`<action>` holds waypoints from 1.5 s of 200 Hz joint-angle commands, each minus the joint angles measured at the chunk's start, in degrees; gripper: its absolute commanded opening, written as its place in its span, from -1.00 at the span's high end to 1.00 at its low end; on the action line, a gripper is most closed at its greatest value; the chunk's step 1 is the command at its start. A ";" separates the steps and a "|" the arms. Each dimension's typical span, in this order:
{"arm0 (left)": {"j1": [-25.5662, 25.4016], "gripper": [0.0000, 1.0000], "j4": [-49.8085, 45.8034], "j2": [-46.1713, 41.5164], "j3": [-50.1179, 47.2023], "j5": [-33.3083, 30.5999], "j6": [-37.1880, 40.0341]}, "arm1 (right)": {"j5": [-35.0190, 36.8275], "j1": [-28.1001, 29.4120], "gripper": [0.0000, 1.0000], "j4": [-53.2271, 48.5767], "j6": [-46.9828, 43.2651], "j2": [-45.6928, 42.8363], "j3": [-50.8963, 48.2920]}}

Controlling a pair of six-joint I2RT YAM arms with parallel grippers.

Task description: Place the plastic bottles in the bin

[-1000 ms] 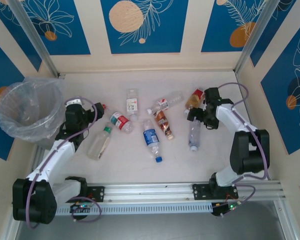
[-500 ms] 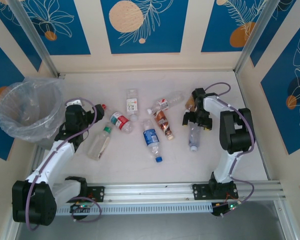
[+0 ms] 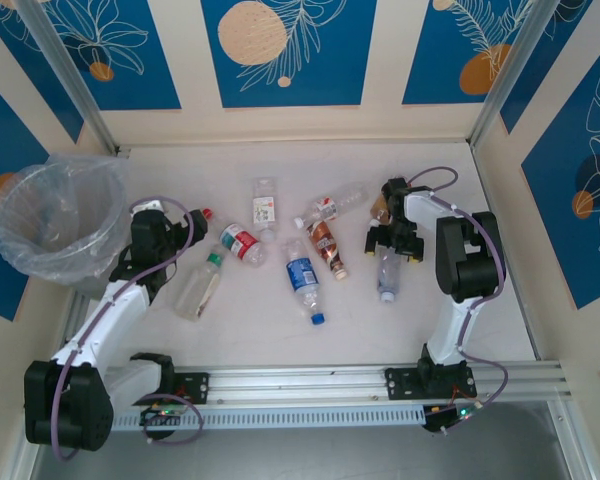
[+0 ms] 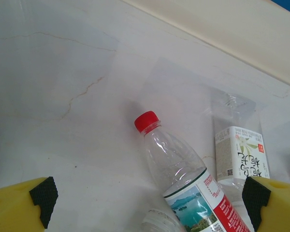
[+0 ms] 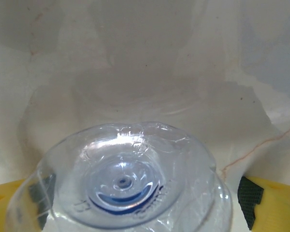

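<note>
On the pale table top (image 3: pixel 280 335), eight small clear plastic bottles (image 3: pixel 302 275) are counted in the overhead view, all lying on their sides between the two arms, and none is seen lifted. At the far left, well apart from most of them, the round bin lined with a crinkly clear plastic bag (image 3: pixel 40 255) stands upright; whether anything lies inside cannot be told through the creased film. The task is therefore judged to be at or near its beginning, with every visible bottle left to be carried over. The left gripper (image 4: pixel 150 193) is released, its yellow fingers spread wide, and a red-capped clear bottle with a red and white label (image 4: pixel 181 169) lies between and ahead of them, untouched as far as can be seen; a white-labelled bottle (image 4: pixel 239 154) lies just beside it. The right gripper (image 5: pixel 145 193) is likewise spread wide, and the rounded base of a plain clear bottle is framed between its pads (image 5: pixel 251 195); the jaws are placed on either side of that base but are not seen pressed against it, so no grasp is judged to have been made yet. Closing the right gripper on the plain clear bottle is judged the step in hand, seven others being left for later trips.
</note>
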 commanded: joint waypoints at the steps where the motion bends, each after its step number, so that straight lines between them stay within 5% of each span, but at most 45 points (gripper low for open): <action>1: -0.26 -0.99 -1.00 0.57 0.81 -1.12 -0.04 | -0.70 0.38 -0.89 0.84 0.55 2.46 0.16; 113: -0.27 -0.99 -1.14 1.24 1.84 0.55 -0.51 | 1.58 0.64 -0.21 2.03 0.37 -3.67 -0.53; 198: -0.31 -0.99 0.19 2.65 3.29 6.52 -0.74 | 2.47 1.22 -0.04 5.25 2.26 -13.50 -4.66; 259: -1.68 -0.99 9.41 6.76 2.59 21.68 -4.85 | -3.13 6.36 0.00 12.75 8.27 -27.23 -5.07; 300: -6.50 -0.99 12.40 7.62 3.96 25.99 -2.19 | -7.53 11.21 0.02 22.63 16.20 -33.06 -5.79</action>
